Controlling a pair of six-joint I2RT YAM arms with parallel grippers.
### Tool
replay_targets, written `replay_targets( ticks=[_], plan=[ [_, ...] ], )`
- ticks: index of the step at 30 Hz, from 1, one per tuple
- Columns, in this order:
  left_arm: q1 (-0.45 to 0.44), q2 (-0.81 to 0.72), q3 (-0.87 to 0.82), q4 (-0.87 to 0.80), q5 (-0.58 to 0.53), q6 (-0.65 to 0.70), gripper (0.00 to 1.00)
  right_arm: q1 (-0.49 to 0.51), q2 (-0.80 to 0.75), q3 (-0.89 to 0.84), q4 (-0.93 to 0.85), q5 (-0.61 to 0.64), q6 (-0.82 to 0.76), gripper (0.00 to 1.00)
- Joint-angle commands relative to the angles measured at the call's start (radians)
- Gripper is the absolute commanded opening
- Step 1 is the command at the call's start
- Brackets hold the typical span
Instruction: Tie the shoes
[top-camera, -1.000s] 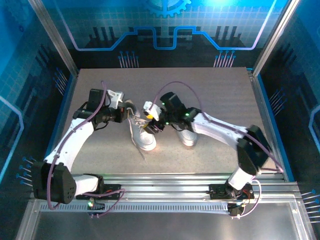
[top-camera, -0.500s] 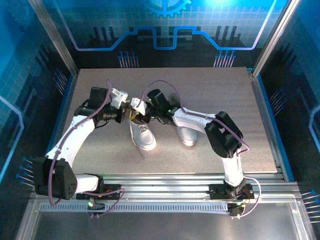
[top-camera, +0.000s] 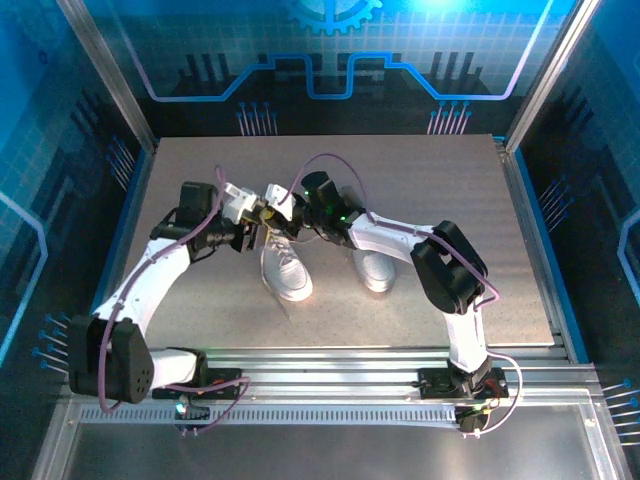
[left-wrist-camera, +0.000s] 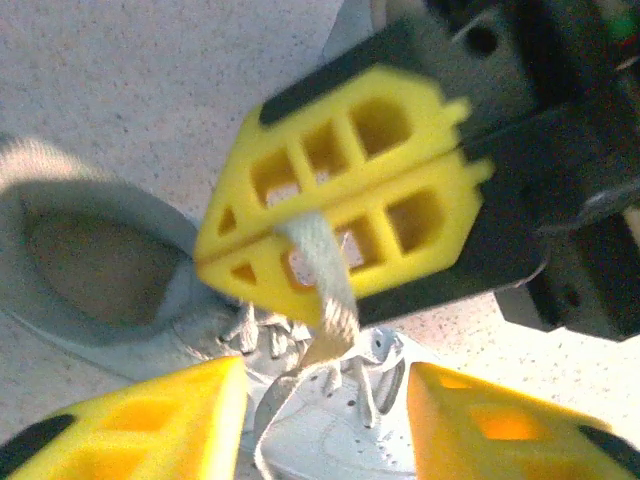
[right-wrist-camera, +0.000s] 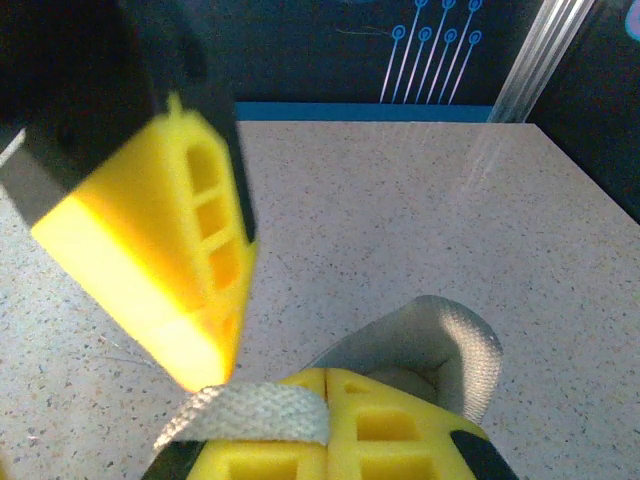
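Lace (left-wrist-camera: 320, 265), flat and white, is being pinched by the right gripper (left-wrist-camera: 225, 245); the left gripper (left-wrist-camera: 322, 385) is being held spread. No knot is being seen on the white low-top sneakers (top-camera: 285, 272) yet, so the tying is hardly being started.

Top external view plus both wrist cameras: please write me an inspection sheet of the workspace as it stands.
Surface: speckled beige table, bare apart from the shoes.
Job's things: two white sneakers side by side, toes toward the arm bases: the shoe below the grippers and the second shoe. Laces are loose, and one lace is lifted above the first shoe.
Clutter: nothing seen.
Grippers: right gripper shut on the lace. Left gripper open, its fingers apart on either side of the lace.
Cables: purple cables loop along both arms.
Surroundings: blue printed walls and an aluminium frame.
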Motion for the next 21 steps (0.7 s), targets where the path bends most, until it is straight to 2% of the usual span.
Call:
replay_targets(
  ticks=[1,8,18,21],
  plan=[
    [0.009,-0.080,-0.099,0.147,0.030,-0.026,0.52,-0.005,-0.012,-0.016,0.048,-0.017,0.020,0.00],
    [0.009,-0.140,-0.275,0.379,0.010,-0.118,0.54,-0.010,-0.018,-0.016,0.032,-0.026,0.024,0.00],
    [0.009,-0.031,-0.289,0.534,-0.004,-0.132,0.51,-0.011,-0.017,-0.011,0.023,-0.039,0.030,0.00],
    [0.009,0.023,-0.260,0.511,-0.001,-0.119,0.50,-0.012,-0.015,-0.008,0.021,-0.042,0.032,0.00]
  ],
)
